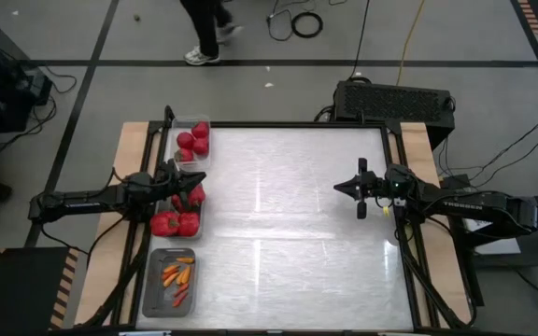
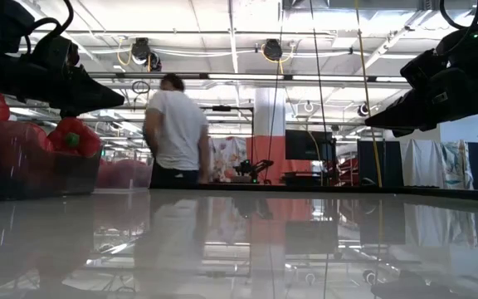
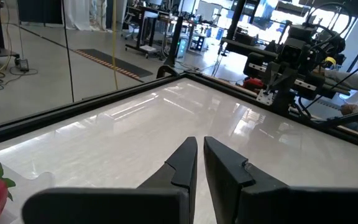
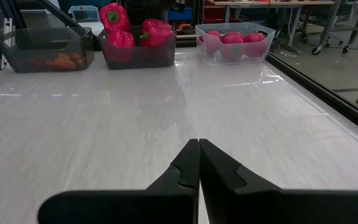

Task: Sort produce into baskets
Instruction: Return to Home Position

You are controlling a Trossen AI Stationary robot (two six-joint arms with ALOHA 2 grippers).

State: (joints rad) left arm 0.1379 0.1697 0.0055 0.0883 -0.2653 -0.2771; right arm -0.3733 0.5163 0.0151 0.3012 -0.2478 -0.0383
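Three baskets stand in a row along the table's left edge. The clear one (image 1: 192, 140) (image 4: 235, 42) at the far end holds red strawberries (image 4: 232, 38). The grey middle one (image 1: 177, 217) (image 4: 137, 55) holds bell peppers (image 4: 156, 30). The grey near one (image 1: 169, 282) (image 4: 42, 51) holds chili peppers (image 1: 177, 274). My left gripper (image 1: 202, 177) (image 3: 199, 147) hovers shut and holding nothing, level, above the middle basket's far end. My right gripper (image 1: 337, 188) (image 4: 199, 144) hangs shut and holding nothing over the table's right half, pointing at the baskets.
The white tabletop (image 1: 278, 233) stretches bare between the two grippers. A black box (image 1: 395, 98) sits beyond the far right corner. A person (image 2: 177, 133) walks on the floor behind the table.
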